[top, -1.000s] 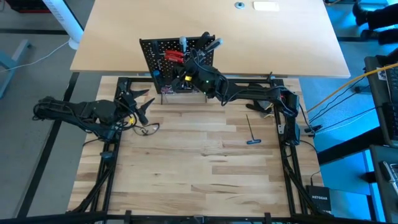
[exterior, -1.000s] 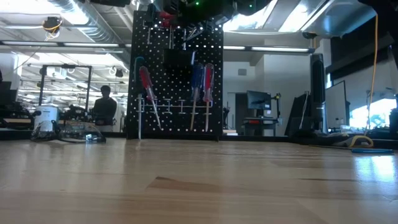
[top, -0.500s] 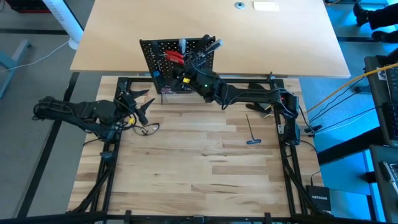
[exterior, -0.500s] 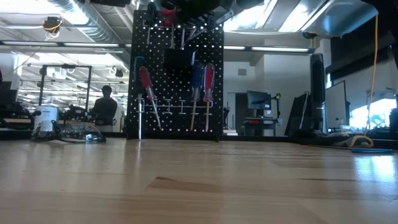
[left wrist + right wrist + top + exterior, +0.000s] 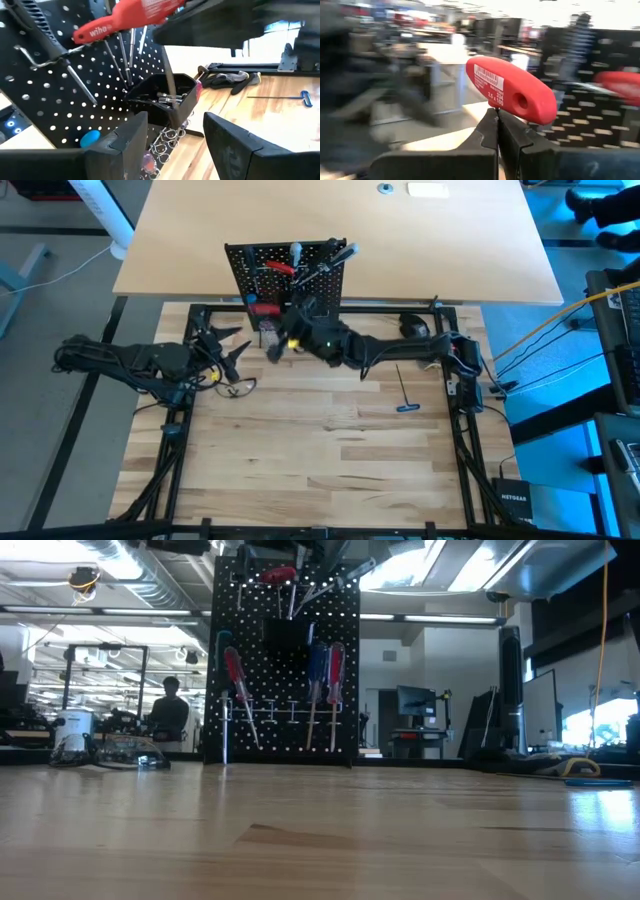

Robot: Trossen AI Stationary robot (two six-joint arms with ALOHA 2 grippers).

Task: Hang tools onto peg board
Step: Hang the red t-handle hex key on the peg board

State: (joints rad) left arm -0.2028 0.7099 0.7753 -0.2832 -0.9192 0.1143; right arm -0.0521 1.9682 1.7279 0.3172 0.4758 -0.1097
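The black peg board [image 5: 285,265] stands upright at the table's far middle. Red and blue screwdrivers [image 5: 316,668] hang on it, along with a red-handled tool [image 5: 278,575] and a black bin [image 5: 162,97]. My right gripper [image 5: 497,120] is a little in front of the board and above the table [image 5: 284,337]. It is shut on a red T-handled key [image 5: 510,95]. My left gripper [image 5: 175,135] hovers open at the far left [image 5: 228,348] and points at the board with nothing between its fingers. A blue T-handled key [image 5: 405,395] lies flat on the table at the right. My right gripper pinches the red T-handled key just under the handle's middle [image 5: 496,111] between its two fingertips. The fingers lie about level. The handle sits across the fingertips, tilted and clear of the table and the board. The fingers hide the shaft.
A dark rounded lump [image 5: 413,325] and black gloves [image 5: 230,80] lie by the right arm's base. Safety glasses [image 5: 238,387] lie on the table near my left gripper. Most of the wooden tabletop [image 5: 330,460] nearer than the arms is bare.
My right gripper, still shut on the red T-handled key, has drawn back from the peg board toward the table's near and left side, swinging level and fast in the last half second. The tools on the board have stayed in place.
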